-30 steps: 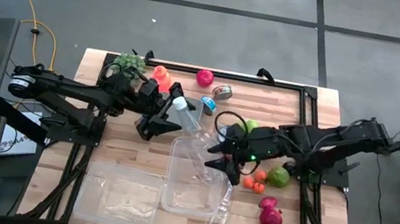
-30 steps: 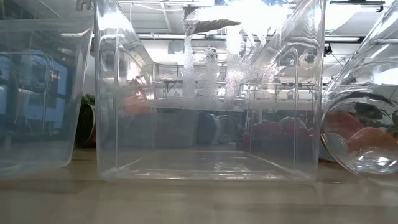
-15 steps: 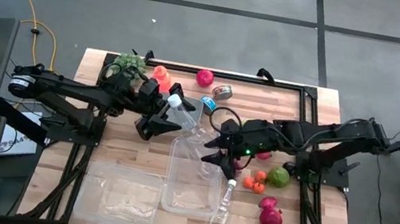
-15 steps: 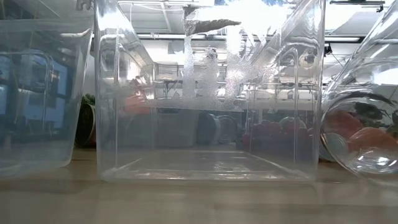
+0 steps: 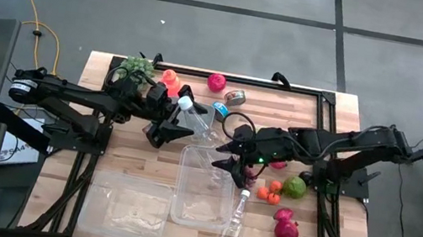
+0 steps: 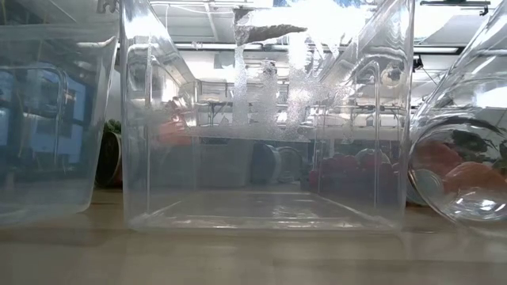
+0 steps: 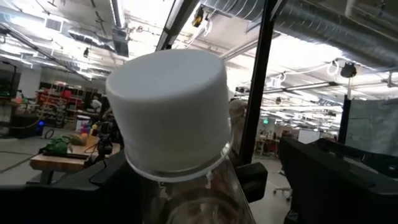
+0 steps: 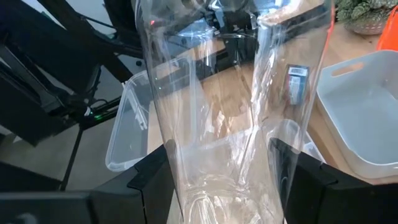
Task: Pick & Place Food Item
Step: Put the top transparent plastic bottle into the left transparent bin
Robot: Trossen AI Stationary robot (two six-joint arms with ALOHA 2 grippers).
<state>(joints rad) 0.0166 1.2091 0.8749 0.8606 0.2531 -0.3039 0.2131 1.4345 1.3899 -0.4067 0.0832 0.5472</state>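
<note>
A clear plastic bottle [image 5: 198, 122] with a white cap [image 7: 168, 112] hangs over the middle of the table, cap end toward the far left. My left gripper [image 5: 173, 126] is at its cap end and my right gripper [image 5: 229, 152] at its other end. Both are shut on it. Food lies around them: a red pomegranate [image 5: 215, 82] at the far edge, another [image 5: 286, 229] near right, a green fruit [image 5: 294, 186], small orange fruits [image 5: 269, 192], and leafy greens [image 5: 136, 65] at the far left. My left gripper holds the bottle just below the cap, on the shoulder [image 7: 186, 208]. It comes from the table's left and slants upward. The contact itself lies below the wrist picture's edge. The cap end stands raised, clear of the table. My right gripper pinches the bottle's clear body near its bottom end [image 8: 217, 196] between its two fingers [image 8: 152, 183]. It comes from the table's right and slants down, with the fingers lying along the bottle. The wall narrows where they close. The bottle is clear of the table.
A clear bin [image 5: 204, 190] stands just near of both grippers, with a wider one [image 5: 124, 214] at the near left. A second bottle [image 5: 229, 234] lies near the front edge. A can [image 5: 234, 97] and an orange item [image 5: 170, 81] sit at the far side.
My right gripper has gone toward the table's far-left, closer to my left gripper, and rolled a little. The bottle has gone with it, so the white cap now sits slightly farther left and back.
</note>
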